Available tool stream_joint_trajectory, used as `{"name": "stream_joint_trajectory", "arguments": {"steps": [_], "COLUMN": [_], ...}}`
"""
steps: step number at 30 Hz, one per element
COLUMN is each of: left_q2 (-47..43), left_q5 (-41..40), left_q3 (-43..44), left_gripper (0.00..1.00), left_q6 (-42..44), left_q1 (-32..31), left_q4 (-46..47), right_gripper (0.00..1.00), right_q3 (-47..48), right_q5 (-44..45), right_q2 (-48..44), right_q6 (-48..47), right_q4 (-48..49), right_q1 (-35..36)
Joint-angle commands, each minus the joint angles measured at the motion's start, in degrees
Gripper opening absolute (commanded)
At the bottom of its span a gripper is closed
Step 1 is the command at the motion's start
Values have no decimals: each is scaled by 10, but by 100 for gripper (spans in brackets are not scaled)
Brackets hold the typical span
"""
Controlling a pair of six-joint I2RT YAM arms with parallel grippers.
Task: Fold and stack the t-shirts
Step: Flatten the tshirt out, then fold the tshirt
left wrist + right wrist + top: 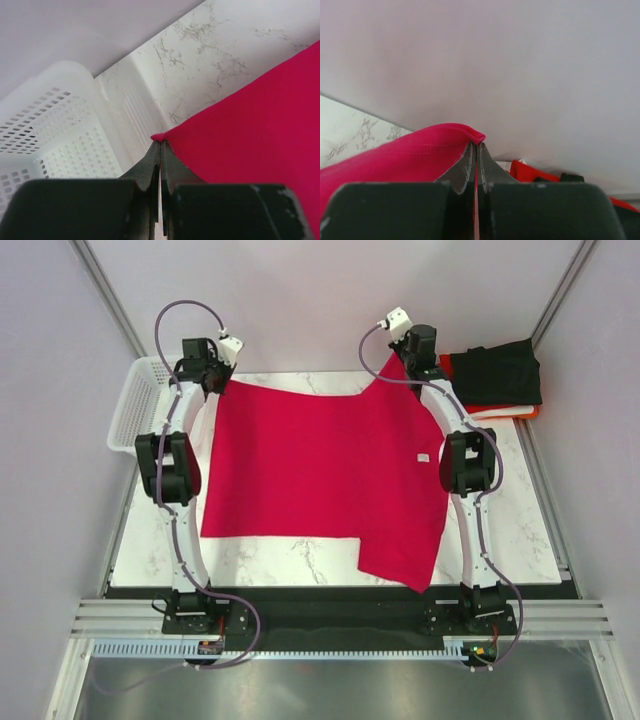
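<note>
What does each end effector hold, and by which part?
Both hold the crimson t-shirt: left end effector pinches its far left corner, right end effector its far right corner.

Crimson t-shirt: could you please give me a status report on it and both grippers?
Left gripper shut on far-left corner of crimson t-shirt, right gripper on far-right corner. Shirt spread open on table, not yet folded. Folded stack beside right gripper.

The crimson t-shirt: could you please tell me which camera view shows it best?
The top external view: the crimson t-shirt shows almost whole, spread out. The left wrist view shows only a corner pinched by the left gripper; the right wrist view, an edge in the right gripper.
</note>
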Motion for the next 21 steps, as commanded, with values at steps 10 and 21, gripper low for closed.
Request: {"name": "stream_joint_trajectory", "arguments": {"steps": [10, 21], "left_q2": [13, -30], "left_q5": [20, 46], "left_q3": [54, 37], "left_gripper": [2, 2], "left_q6": [-16, -8], "left_q1": [1, 13], "left_q4": [23, 9], "right_gripper": [0, 0], "right_q3": [-21, -214], "right_q5": [14, 24], "right_q2": [-17, -180], "right_q6": [-40, -31], "right_q4": [65, 22], "right_q1": [1, 1]}}
